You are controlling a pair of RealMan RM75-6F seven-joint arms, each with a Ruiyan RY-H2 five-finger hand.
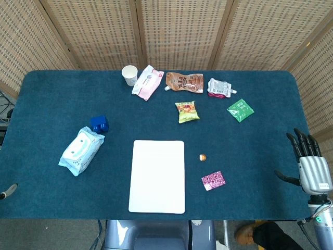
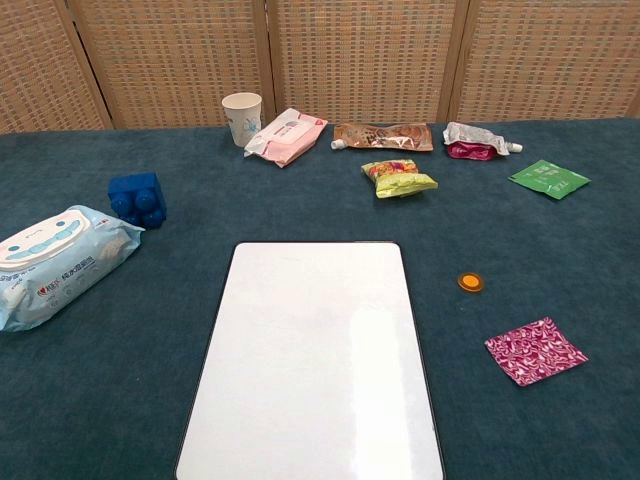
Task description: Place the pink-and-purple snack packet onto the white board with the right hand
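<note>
Where the dark teal surface (image 1: 47, 94) fills both views, you have woven rattan screens (image 1: 182, 31) closing off the room behind it. The white board (image 2: 315, 350) lies flat at the near middle, and the pink-and-purple snack packet (image 2: 535, 350) lies flat on the cloth just to its right, apart from the board's edge. A small orange disc (image 2: 470, 282) sits between them, a little farther back. Along the far edge you see a paper cup (image 2: 242, 115), a pink wipes pack (image 2: 287, 135), a brown pouch (image 2: 385, 136), a spouted white-and-magenta pouch (image 2: 475, 140), a yellow-green snack bag (image 2: 400, 178) and a green sachet (image 2: 548, 179). To the left lie a blue block (image 2: 137, 198) and a pale blue wipes pack (image 2: 55, 262).

Your right hand (image 1: 309, 161) shows only in the head view, at the right edge, fingers spread and holding nothing, well apart from the packet. Of the left hand (image 1: 7, 191) only a grey tip pokes in at the left edge, so you cannot tell how its fingers lie. The chest view cuts off the board's near edge.
</note>
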